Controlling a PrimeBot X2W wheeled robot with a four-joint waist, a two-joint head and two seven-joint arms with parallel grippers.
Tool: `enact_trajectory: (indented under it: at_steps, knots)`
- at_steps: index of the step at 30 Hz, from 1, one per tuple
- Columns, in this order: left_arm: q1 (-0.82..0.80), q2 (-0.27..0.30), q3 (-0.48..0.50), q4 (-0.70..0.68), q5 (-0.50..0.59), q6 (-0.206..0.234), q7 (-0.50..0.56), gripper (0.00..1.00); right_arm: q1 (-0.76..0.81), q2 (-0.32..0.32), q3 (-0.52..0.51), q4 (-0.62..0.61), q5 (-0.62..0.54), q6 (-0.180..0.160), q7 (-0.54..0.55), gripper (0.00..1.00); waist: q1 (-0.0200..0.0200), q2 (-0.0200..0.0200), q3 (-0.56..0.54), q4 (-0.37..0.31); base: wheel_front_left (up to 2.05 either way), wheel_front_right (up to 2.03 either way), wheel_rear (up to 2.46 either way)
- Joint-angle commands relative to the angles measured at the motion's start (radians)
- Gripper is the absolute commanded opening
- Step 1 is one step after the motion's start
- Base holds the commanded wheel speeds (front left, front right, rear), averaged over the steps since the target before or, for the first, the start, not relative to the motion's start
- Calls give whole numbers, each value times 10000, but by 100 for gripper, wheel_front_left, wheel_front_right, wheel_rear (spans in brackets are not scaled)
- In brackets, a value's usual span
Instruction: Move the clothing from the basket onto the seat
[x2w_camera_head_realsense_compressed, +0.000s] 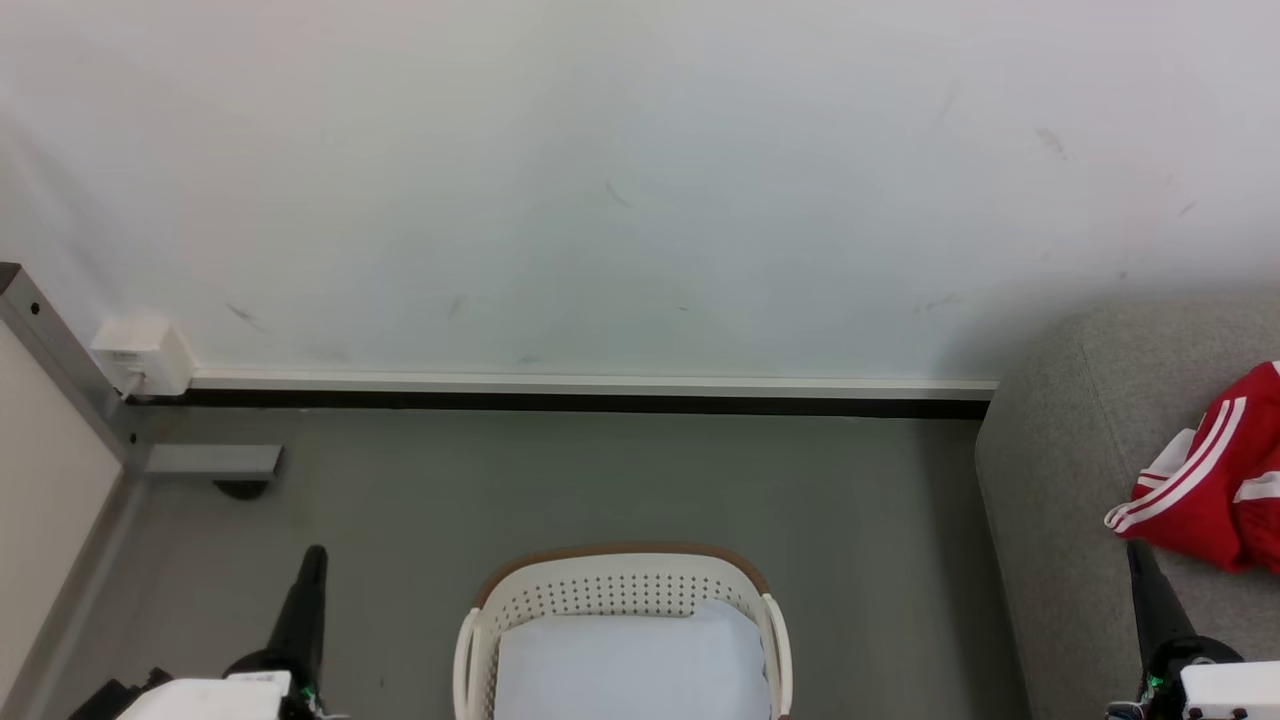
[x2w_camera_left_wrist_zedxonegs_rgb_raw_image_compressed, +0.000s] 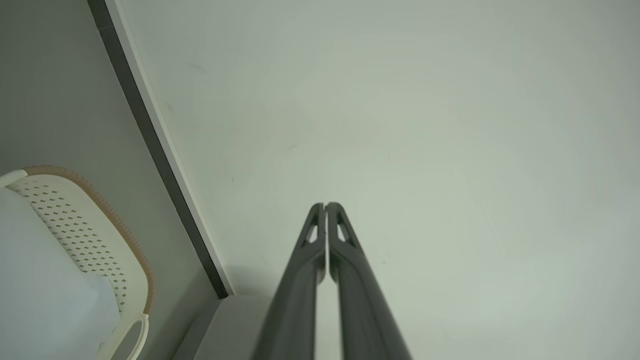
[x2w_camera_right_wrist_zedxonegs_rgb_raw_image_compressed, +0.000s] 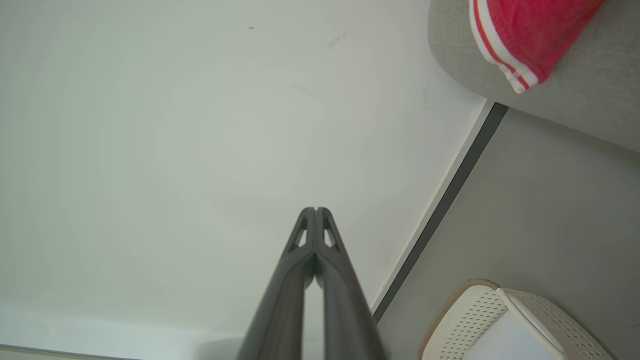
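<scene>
My left fingers (x2w_camera_head_realsense_compressed: 303, 605) and right fingers (x2w_camera_head_realsense_compressed: 1155, 600) are both clenched, grasping nothing. The clothing (x2w_camera_head_realsense_compressed: 1215, 480) lies on the seat (x2w_camera_head_realsense_compressed: 1060, 470) at 3 o'clock; the basket (x2w_camera_head_realsense_compressed: 620, 592) at 6 o'clock holds a pale pad (x2w_camera_head_realsense_compressed: 630, 665).

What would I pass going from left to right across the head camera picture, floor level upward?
left gripper → basket → sofa → red clothing

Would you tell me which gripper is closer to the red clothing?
The right gripper, its tip next to the clothing on the seat; the left gripper sits beyond the basket.
</scene>
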Motion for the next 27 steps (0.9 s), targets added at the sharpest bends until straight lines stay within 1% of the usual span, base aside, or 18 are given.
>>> enact_trajectory:
  at_steps: [1, 19, 27]
  knots:
    - [-124, 89, 47, -66, -304, -50, 72, 0, -120, 11, -86, -91, 224, -18, 80, 0, 0, 0, 6, 3, 0, 0, 0]
    - [-191, 91, 78, -116, -1485, -111, 389, 0, -143, 53, -334, -162, 1308, -21, 397, 0, 0, 0, 61, 33, 0, 0, 0]
    - [-188, 89, 77, -115, -1502, -113, 405, 0, -142, 54, -333, -157, 1291, -21, 414, 0, 0, 0, 63, 34, 0, 0, 0]
